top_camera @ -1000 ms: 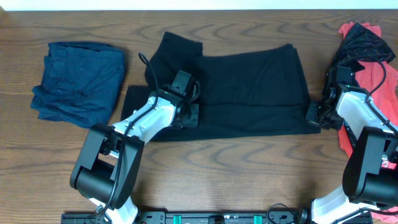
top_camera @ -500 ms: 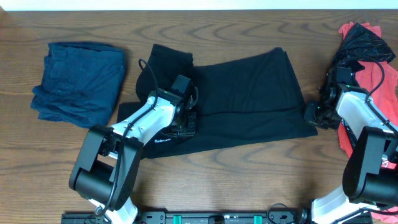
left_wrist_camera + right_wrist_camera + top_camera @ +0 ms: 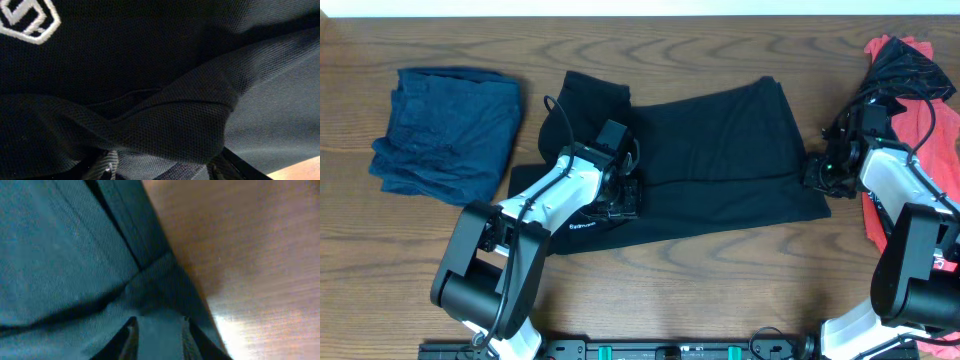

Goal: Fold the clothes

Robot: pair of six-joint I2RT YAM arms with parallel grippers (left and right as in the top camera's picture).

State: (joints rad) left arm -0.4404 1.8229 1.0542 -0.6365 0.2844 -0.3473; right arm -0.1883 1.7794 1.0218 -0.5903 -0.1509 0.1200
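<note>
A black garment lies spread over the middle of the wooden bench, mostly flat, its long side running from 9 to 3 o'clock. A soft crease crosses it lengthwise, and the part below the crease tapers toward its 3 o'clock end. A flap sticks out at its 11 o'clock corner. Small white print shows near its 7 o'clock edge.

The left claw sits on the garment's 8 o'clock part. Its wrist view shows a fine mesh knit with a white stitched logo at 11 o'clock. A raised ridge of cloth runs down between the fingers, and this claw is partly open around a fold of the black garment.

The right claw is at the garment's 3 o'clock edge, where cloth meets bare wood. In its wrist view the cloth looks dark teal under the light. A seamed hem passes between the two fingertips, and this claw is partly open over the black garment.

A folded dark blue cloth lies close by at 9 o'clock from the garment. A red and black heap lies at 2 o'clock, behind the right arm.
</note>
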